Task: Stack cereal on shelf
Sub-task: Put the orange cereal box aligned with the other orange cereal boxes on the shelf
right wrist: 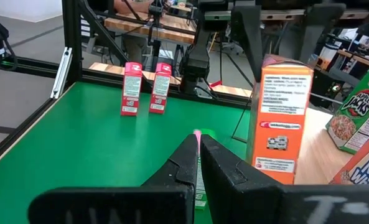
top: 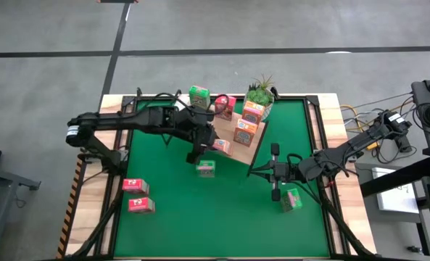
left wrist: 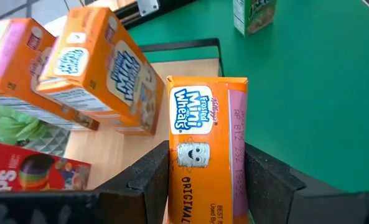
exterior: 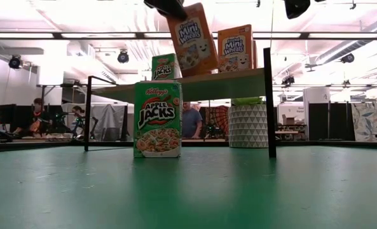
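Observation:
My left gripper (left wrist: 206, 163) is shut on an orange cereal box (left wrist: 206, 149) at the shelf's near corner (top: 238, 154). In the low view this box (exterior: 191, 39) is tilted under the gripper (exterior: 169, 7). The shelf (exterior: 201, 84) is a raised light-wood board. On it stand a green box (top: 198, 94), a pink-red box (top: 225, 107) and two orange boxes (top: 252, 112) (top: 245, 131). A green box (top: 206, 168) stands on the mat by the shelf. Two pink-red boxes (top: 135, 186) (top: 141, 206) stand near the left edge. My right gripper (top: 264, 172) is shut and waits beside another green box (top: 291, 198). My left gripper pinches the orange box by its two broad faces (left wrist: 196, 158), one finger (left wrist: 150, 177) on each side, at its upper part. The fingers come from above, slanting down. The box is tilted, its lower end at the board's level; I cannot tell whether it touches the board.
A potted plant (top: 260, 92) in a patterned white pot (exterior: 248, 125) stands at the shelf's far right corner. Black frame posts (exterior: 270, 102) (exterior: 87, 113) carry the board. Open green mat (top: 215, 217) lies toward the near edge. People and desks show in the room beyond.

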You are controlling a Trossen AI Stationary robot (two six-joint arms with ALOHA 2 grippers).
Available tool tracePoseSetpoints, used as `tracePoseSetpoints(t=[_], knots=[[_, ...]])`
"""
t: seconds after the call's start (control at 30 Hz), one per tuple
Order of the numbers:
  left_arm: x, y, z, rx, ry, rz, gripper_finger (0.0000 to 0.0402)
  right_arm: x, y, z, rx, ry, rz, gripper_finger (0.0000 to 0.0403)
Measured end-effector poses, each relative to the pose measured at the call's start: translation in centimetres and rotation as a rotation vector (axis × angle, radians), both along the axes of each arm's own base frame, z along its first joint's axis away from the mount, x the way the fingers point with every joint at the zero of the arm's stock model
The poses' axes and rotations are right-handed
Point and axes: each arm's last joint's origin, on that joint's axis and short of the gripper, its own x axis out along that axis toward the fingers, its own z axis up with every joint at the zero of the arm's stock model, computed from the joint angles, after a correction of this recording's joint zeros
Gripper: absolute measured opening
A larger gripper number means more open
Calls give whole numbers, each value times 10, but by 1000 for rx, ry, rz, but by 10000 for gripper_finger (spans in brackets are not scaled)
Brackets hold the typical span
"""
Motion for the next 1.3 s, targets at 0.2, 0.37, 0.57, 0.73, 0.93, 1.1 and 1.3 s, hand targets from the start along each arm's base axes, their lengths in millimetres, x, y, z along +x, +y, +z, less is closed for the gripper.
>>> tracePoseSetpoints(t=[0.2, 0.37, 0.57, 0.73, 0.93, 1.1, 1.3], knots=[[5, 1, -2, 13, -12, -10, 158, 0, 0, -1, -3, 9, 0, 9], [7, 1, -2, 29, -29, -19, 158, 0, 0, -1, -3, 10, 0, 9], [8, 2, 0, 41, -50, -25, 158, 0, 0, -1, -4, 10, 0, 9], [8, 3, 0, 35, -51, -17, 171, 0, 0, -1, -5, 10, 0, 9], [9, 6, 1, 25, -63, 1, 192, 0, 0, -1, -5, 10, 0, 9], [9, 7, 1, 28, -71, 2, 201, 0, 0, -1, -5, 10, 0, 9], [9, 8, 1, 38, -71, -5, 202, 0, 0, -1, -5, 10, 0, 9]])
